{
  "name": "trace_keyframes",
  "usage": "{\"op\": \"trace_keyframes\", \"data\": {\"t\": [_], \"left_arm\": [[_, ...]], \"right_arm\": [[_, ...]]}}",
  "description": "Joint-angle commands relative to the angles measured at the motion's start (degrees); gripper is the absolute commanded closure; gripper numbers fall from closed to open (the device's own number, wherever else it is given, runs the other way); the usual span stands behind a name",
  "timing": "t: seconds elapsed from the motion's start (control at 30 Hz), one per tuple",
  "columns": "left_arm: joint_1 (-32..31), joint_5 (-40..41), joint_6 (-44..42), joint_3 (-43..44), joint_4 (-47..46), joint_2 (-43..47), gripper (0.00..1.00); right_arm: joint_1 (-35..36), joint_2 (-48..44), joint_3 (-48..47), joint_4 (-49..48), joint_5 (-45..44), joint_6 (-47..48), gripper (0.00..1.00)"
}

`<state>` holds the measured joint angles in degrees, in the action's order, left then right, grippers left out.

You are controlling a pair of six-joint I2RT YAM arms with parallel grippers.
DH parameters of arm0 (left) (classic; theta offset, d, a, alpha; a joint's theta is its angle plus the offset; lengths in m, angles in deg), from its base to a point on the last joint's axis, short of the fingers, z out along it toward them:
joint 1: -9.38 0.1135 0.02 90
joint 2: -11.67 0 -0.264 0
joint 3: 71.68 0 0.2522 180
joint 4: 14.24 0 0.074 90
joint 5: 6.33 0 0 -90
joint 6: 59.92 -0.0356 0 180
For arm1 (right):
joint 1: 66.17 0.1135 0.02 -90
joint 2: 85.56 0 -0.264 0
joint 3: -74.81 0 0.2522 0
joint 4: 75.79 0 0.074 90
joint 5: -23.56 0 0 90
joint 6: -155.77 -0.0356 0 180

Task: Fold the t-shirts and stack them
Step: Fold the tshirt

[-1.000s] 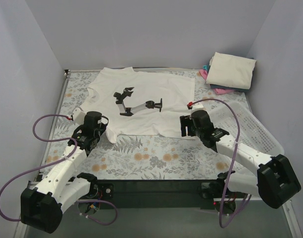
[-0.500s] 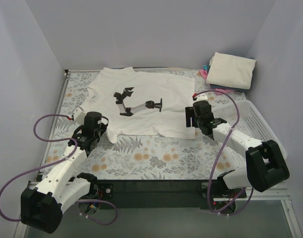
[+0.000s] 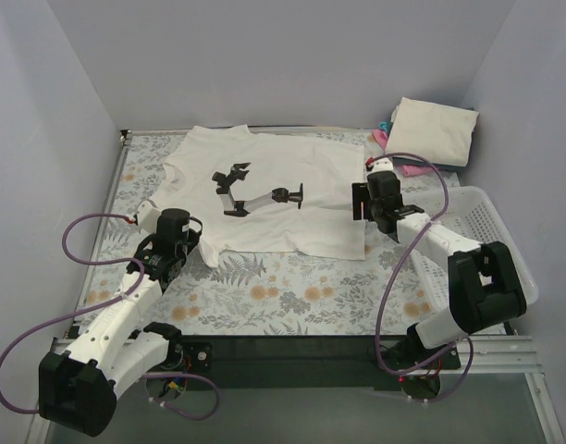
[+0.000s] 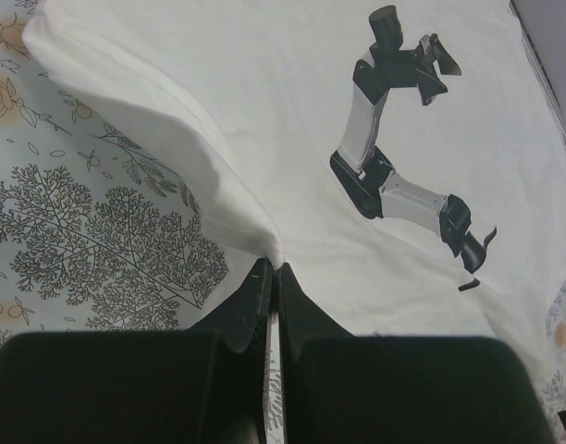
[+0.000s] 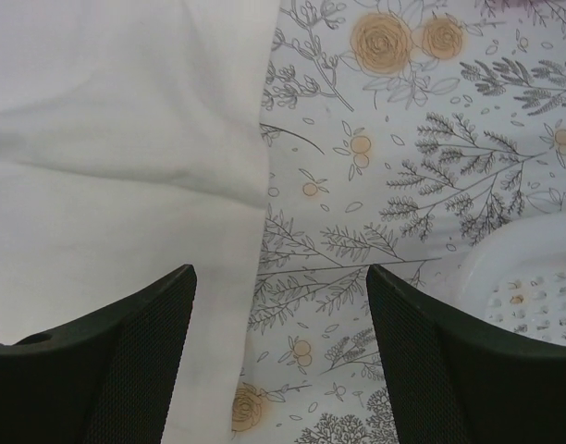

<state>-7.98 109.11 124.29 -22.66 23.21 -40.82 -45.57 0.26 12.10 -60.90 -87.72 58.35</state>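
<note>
Left wrist view: left pincer (image 4: pixel 272 277) clamped shirt (image 4: pixel 264 111) hem; right wrist view: right pincer (image 5: pixel 278 282) gaped over shirt's 3 o'clock edge; best straddled squarely before closing.

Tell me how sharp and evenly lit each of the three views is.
Top view: soft, even light, all sharp, no glare on the t-shirt. Left wrist view: the print is crisp, the left fingers a dark blur along the bottom. Right wrist view: t-shirt and table are sharp, the right fingers dark and slightly soft.
</note>
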Motion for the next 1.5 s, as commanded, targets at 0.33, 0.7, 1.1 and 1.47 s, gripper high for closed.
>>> {"op": "trace_keyframes", "data": {"t": [0.33,0.7,1.1,1.47], "left_arm": [[0.3,-0.6,-0.7,-0.7,-1.3,2.4,1.00],[0.2,-2.5,-1.2,-0.5,-2.2,1.6,1.00],[0.2,-2.8,-1.2,-0.4,-2.1,1.3,1.00],[0.2,-2.5,-1.1,-0.3,-2.1,1.5,1.00]], "right_arm": [[6.6,-13.0,10.9,-5.3,15.0,-6.2,0.34],[7.7,-14.7,17.3,-2.6,9.7,-7.9,0.36],[7.7,-12.5,19.2,-1.3,9.2,-9.8,0.43],[7.7,-10.8,20.2,-1.2,10.4,-11.1,0.50]]}}
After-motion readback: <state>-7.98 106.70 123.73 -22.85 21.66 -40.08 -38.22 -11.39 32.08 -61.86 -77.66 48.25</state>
